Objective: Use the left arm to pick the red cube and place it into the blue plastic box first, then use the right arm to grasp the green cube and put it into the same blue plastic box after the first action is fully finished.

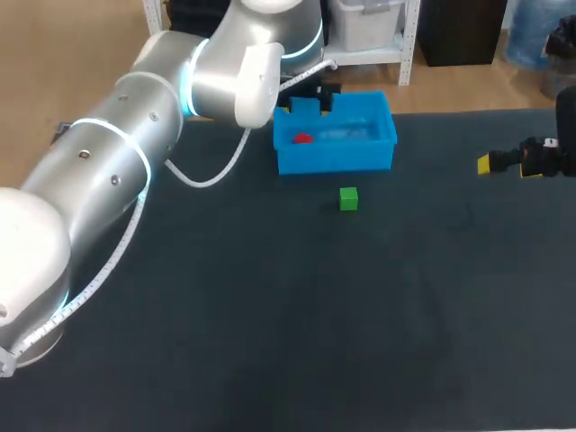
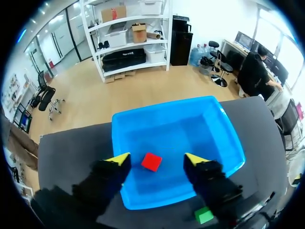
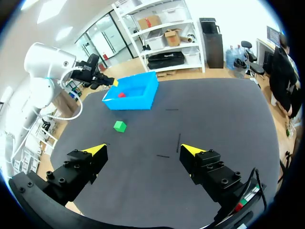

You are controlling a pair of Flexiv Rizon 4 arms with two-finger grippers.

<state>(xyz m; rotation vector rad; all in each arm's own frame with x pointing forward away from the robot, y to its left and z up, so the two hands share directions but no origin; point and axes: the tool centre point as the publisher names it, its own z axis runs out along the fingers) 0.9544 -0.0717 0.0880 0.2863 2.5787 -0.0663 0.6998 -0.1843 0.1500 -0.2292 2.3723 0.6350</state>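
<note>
Beneath left claw [image 2: 157, 159], red cube [image 2: 151, 161]

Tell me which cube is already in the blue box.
The red cube: it lies on the floor of the box. The green cube sits on the table, outside the box's front wall.

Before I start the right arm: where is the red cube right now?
The red cube lies inside the blue plastic box, near its left end in the head view, untouched, just ahead of the left gripper and its open fingers.
</note>
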